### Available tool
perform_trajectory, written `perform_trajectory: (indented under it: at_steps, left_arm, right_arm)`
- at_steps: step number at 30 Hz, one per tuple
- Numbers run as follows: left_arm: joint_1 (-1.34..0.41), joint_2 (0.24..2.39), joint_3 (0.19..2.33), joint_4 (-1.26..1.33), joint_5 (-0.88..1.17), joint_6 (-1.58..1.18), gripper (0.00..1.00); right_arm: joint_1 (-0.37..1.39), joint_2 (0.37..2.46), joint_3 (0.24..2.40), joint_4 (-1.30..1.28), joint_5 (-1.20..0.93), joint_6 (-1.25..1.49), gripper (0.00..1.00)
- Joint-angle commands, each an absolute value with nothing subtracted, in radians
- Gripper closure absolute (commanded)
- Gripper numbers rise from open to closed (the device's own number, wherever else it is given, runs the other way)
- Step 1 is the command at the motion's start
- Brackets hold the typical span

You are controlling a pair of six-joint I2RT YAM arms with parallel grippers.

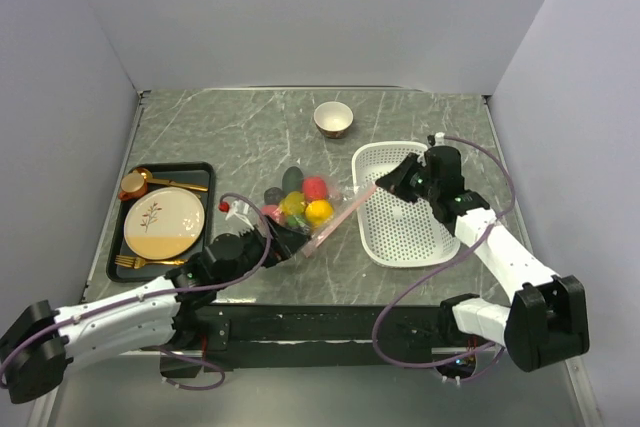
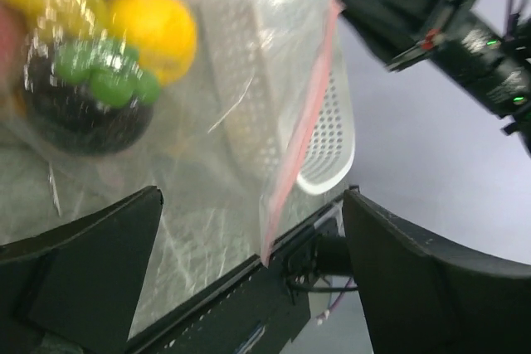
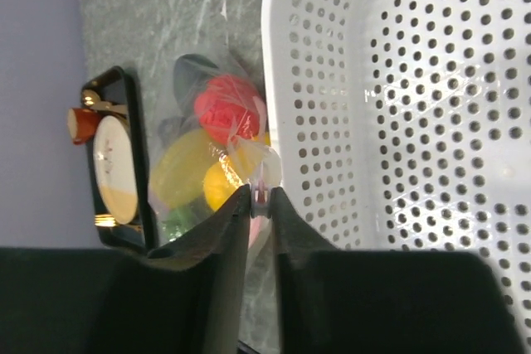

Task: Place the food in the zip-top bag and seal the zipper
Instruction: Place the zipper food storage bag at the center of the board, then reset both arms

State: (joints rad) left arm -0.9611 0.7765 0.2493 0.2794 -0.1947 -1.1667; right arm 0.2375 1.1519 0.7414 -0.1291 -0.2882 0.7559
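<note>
since the right gripper (image 3: pixel 260 198) pinches the far end of the zipper (image 1: pixel 345 213) between nearly closed jaws, the pink strip hangs taut from beside the white basket (image 1: pixel 405 232) toward the near table edge, probably to steady it for sealing. left gripper (image 2: pixel 251 198) stands wide around the strip's near end, holding nothing. food (image 1: pixel 303 203) sits bunched inside the zip-top bag (image 1: pixel 290 222), between the black tray (image 1: pixel 170 166) and basket. cannot tell whether the seal is closed.

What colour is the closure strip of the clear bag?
The zipper is pale pink; left wrist view.
</note>
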Motion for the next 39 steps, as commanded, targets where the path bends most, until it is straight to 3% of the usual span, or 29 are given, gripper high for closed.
perform_trajectory:
  at_steps: [1, 2, 4, 8, 11, 17, 26, 29, 39]
  left_arm:
    - [-0.965, 0.684, 0.337, 0.128, -0.304, -1.063, 0.03]
    - [-0.965, 0.664, 0.354, 0.109, -0.328, -1.045, 0.02]
    - [-0.963, 0.655, 0.377, 0.051, -0.347, -1.031, 0.01]
    - [-0.963, 0.714, 0.526, -0.125, -0.409, -0.962, 0.01]
    - [-0.963, 0.779, 0.630, -0.219, -0.459, -0.888, 0.01]
    - [-0.939, 0.880, 0.767, -0.239, -0.427, -0.720, 0.01]
    - [-0.746, 1.035, 0.902, -0.247, -0.073, -0.571, 0.01]
    - [-0.732, 1.089, 0.991, -0.346, -0.080, -0.558, 0.01]
    - [-0.709, 1.098, 1.022, -0.387, -0.204, -0.591, 0.01]
  right_arm:
    - [0.233, 1.198, 0.848, -0.146, -0.276, 0.675, 0.69]
    - [0.232, 1.209, 0.865, -0.162, -0.275, 0.666, 0.54]
    - [0.232, 1.207, 0.897, -0.219, -0.218, 0.644, 0.48]
    - [0.232, 1.033, 0.819, -0.198, -0.036, 0.647, 0.13]
    - [0.230, 0.933, 0.811, -0.261, 0.095, 0.618, 0.02]
    - [0.224, 0.934, 0.835, -0.413, 0.265, 0.555, 0.00]
    - [0.189, 0.919, 0.744, -0.433, 0.316, 0.566, 0.00]
    - [0.175, 0.943, 0.736, -0.423, 0.327, 0.525, 0.00]
    - [0.172, 0.937, 0.666, -0.339, 0.020, 0.549, 0.00]
